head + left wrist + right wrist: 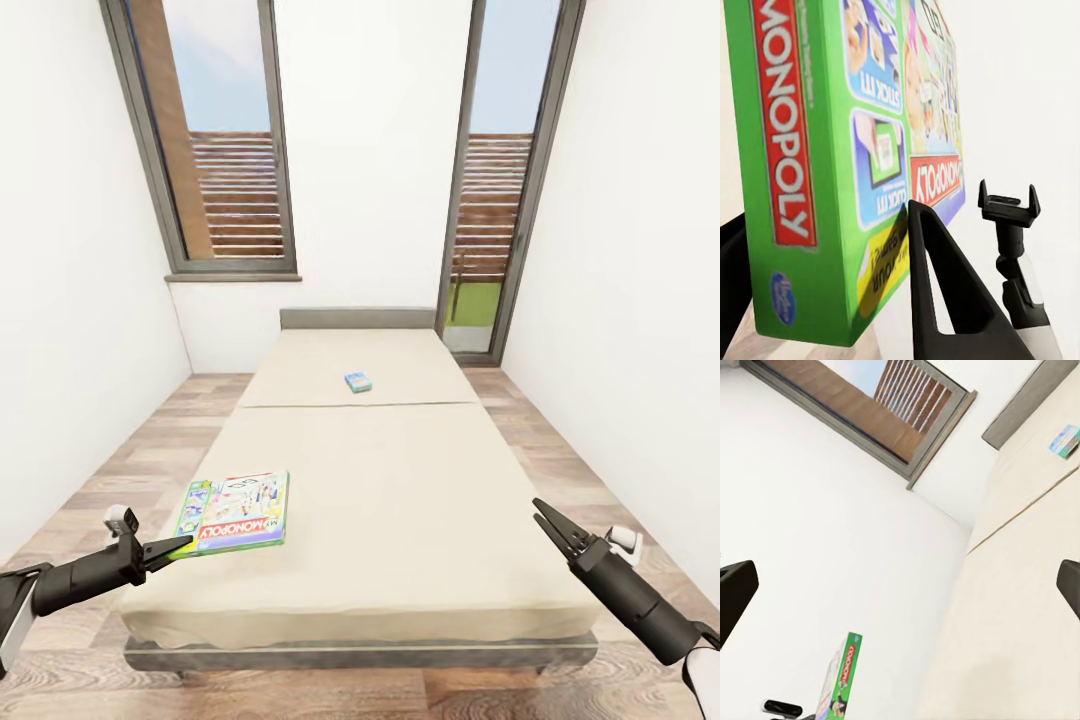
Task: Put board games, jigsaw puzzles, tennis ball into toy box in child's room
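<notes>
Your left gripper (pixel 178 546) is holding the near corner of the Monopoly board game (pixel 235 511), lifted above the bed (pixel 420 500). Your right gripper (pixel 545 520) is hovering open over the bed's right edge. A smaller board game (pixel 358 381) is lying farther up.

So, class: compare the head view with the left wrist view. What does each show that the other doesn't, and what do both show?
Head view alone: the whole beige bed with its grey frame, the small blue board game box far up the mattress, two tall windows, wood floor, and the right end effector.

Left wrist view alone: close-up lettering on the box's spine.

Both: the green Monopoly board game box, with the left end effector at its corner.
</notes>
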Controlling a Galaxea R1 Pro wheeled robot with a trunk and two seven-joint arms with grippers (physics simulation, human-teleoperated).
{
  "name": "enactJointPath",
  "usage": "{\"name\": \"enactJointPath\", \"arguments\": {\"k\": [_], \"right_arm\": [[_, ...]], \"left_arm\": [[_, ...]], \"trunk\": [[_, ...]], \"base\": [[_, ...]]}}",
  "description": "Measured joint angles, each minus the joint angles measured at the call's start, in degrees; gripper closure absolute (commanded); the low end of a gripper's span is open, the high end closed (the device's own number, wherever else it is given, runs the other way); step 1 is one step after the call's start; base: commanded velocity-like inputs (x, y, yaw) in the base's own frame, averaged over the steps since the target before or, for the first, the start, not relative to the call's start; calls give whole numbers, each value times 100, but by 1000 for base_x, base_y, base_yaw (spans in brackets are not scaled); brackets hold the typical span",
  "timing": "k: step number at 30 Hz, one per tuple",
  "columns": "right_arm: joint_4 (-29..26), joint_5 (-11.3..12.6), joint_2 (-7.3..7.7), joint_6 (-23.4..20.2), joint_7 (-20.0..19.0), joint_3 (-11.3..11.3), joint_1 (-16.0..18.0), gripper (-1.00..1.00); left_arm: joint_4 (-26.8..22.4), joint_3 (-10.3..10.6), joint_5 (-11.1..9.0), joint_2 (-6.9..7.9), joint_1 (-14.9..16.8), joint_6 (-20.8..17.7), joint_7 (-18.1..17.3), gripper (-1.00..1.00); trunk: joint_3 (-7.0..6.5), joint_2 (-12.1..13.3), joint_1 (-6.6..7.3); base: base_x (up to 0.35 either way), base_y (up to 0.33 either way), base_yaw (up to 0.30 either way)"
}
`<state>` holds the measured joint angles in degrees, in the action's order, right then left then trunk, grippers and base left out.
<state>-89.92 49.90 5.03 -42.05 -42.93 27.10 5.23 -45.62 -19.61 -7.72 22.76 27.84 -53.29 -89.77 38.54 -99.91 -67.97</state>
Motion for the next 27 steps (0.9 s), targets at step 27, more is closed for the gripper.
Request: {"name": "enactJointPath", "arguments": {"k": [27], "right_arm": [[-103, -49, 106, -683, 1825, -185, 56, -100]], "left_arm": [[0, 9, 0, 0, 0, 0, 0, 100]], "trunk": [[-485, 1083, 593]], "base": [[-1, 0, 0]]}}
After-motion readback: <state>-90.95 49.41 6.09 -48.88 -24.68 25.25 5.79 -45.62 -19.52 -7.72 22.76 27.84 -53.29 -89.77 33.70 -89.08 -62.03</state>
